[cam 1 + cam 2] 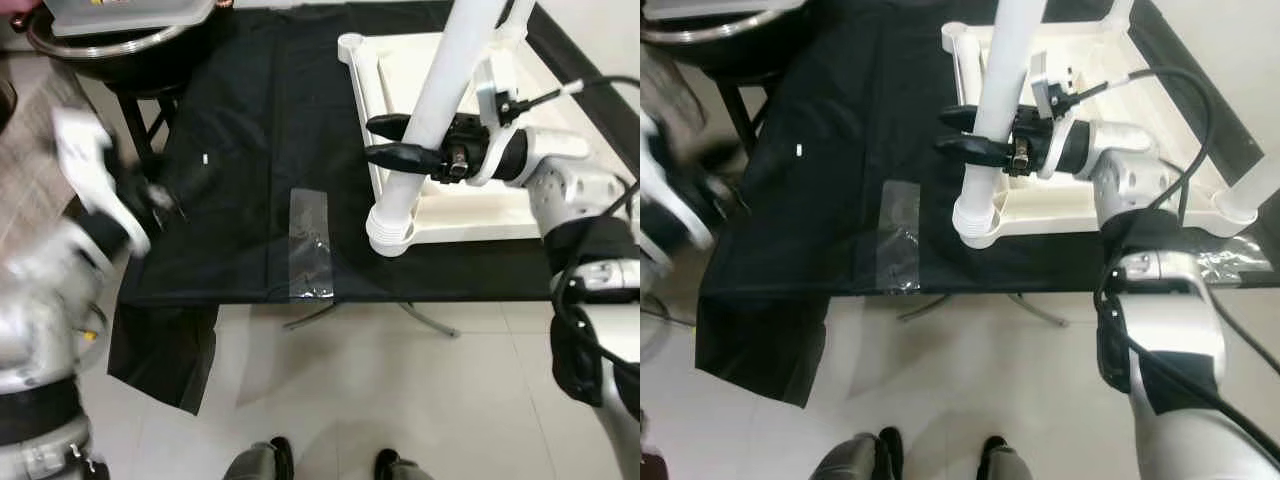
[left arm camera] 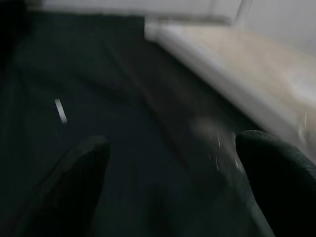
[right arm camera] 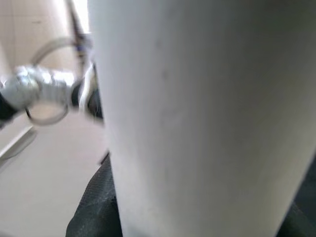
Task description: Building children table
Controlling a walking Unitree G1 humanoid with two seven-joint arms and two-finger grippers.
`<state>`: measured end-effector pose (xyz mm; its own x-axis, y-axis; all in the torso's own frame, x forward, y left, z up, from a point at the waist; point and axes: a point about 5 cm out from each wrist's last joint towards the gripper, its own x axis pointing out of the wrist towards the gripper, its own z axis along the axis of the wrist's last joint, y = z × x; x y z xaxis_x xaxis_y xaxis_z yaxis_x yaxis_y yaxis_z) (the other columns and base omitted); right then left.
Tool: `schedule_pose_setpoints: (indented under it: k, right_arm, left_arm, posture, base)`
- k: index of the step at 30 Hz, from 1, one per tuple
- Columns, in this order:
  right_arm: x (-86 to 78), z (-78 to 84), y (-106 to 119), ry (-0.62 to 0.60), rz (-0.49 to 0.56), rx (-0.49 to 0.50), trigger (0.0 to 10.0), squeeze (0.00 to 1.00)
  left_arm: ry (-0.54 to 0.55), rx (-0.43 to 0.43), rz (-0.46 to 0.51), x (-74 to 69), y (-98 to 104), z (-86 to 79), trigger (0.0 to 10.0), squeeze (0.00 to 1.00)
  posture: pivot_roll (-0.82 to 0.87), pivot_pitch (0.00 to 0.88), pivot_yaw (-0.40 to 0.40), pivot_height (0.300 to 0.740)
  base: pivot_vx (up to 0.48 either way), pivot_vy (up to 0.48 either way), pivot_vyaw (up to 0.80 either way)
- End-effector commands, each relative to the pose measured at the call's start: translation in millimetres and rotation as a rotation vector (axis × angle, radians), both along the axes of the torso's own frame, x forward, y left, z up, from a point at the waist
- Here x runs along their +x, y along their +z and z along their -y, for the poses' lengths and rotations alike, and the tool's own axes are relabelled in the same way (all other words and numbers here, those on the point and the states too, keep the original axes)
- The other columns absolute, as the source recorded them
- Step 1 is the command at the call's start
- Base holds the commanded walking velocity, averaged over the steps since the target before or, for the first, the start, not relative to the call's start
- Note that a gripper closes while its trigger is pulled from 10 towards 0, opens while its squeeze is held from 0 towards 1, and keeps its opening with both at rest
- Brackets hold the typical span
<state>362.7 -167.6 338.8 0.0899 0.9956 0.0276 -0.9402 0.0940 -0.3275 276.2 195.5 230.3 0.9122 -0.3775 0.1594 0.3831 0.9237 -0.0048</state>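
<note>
our right gripper [image 1: 385,140] is clamped on the white table leg [image 1: 440,100], its foot at the upturned tabletop's [image 1: 455,215] seven o'clock corner. our left gripper [image 2: 173,163], at nine o'clock, hangs open. if we tilt the leg, it could jam or slip sideways.

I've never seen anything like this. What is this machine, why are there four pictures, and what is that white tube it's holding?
It is a walking robot with two silver arms, each ending in a gripper of two black fingers. The two wide pictures come from cameras in its head, looking down; the two close ones come from cameras on its wrists. In front is a table under a black cloth. On it lies a white tabletop, upside down, and a strip of clear tape. The right gripper is shut on a white leg standing at the tabletop's corner. The left gripper, blurred, hangs open over the cloth.
</note>
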Motion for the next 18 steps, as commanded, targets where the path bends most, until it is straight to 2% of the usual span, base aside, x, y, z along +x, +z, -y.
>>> schedule_pose_setpoints:
  k: [1, 2, 3, 5, 6, 8, 14, 15, 18]
  right_arm:
    - [-1.7, -2.6, 2.8, 0.035, 0.008, -0.008, 10.0, 0.00]
    - [-2.9, -3.2, 6.2, 0.051, 0.010, -0.011, 10.0, 0.00]
    - [-2.9, -3.2, 6.2, 0.051, 0.010, -0.011, 10.0, 0.00]
    - [-4.3, -4.0, 14.3, 0.063, 0.024, -0.012, 10.0, 0.00]
    - [-4.3, -4.0, 14.3, 0.063, 0.024, -0.012, 10.0, 0.00]
    - [-8.6, -3.0, 26.2, 0.081, 0.043, -0.009, 10.0, 0.00]
    - [-16.8, -1.1, 37.2, 0.114, 0.064, 0.012, 10.0, 0.00]
    - [-20.8, 1.0, 38.4, 0.119, 0.081, 0.001, 10.0, 0.00]
    - [-22.7, 2.4, 38.7, 0.116, 0.099, -0.009, 10.0, 0.00]
  left_arm:
    - [0.053, 0.051, 0.078, -4.8, 13.3, -1.3, 10.0, 0.00]
    - [0.091, 0.050, 0.074, -11.2, 5.9, 2.0, 10.0, 0.00]
    - [0.091, 0.050, 0.074, -11.2, 5.9, 2.0, 10.0, 0.00]
    - [0.150, 0.048, 0.076, -26.6, -1.9, 9.6, 10.0, 0.00]
    - [0.150, 0.048, 0.076, -26.6, -1.9, 9.6, 10.0, 0.00]
    - [0.167, 0.047, 0.072, -42.5, -4.4, 21.2, 10.0, 0.00]
    - [0.210, 0.050, 0.105, -50.4, -2.2, 26.9, 10.0, 0.00]
    - [0.239, 0.048, 0.129, -50.6, 3.2, 27.7, 10.0, 0.00]
    - [0.252, 0.045, 0.141, -50.1, 6.8, 28.0, 10.0, 0.00]
  posture:
    - [0.13, 0.331, 0.013, 0.740]
    - [0.13, 0.343, 0.012, 0.740]
    - [0.13, 0.343, 0.012, 0.740]
    - [0.13, 0.369, 0.004, 0.740]
    - [0.13, 0.369, 0.004, 0.740]
    - [0.13, 0.401, -0.007, 0.740]
    - [0.14, 0.422, -0.013, 0.740]
    - [0.14, 0.447, -0.005, 0.740]
    - [0.14, 0.449, -0.004, 0.740]
  base:
    - [0.000, 0.000, 0.00]
    - [0.000, 0.000, 0.00]
    - [0.000, 0.000, 0.00]
    - [0.000, 0.000, 0.00]
    - [0.000, 0.000, 0.00]
    - [0.000, 0.000, 0.00]
    - [0.000, 0.000, 0.00]
    - [0.000, 0.000, 0.00]
    - [0.000, 0.000, 0.00]
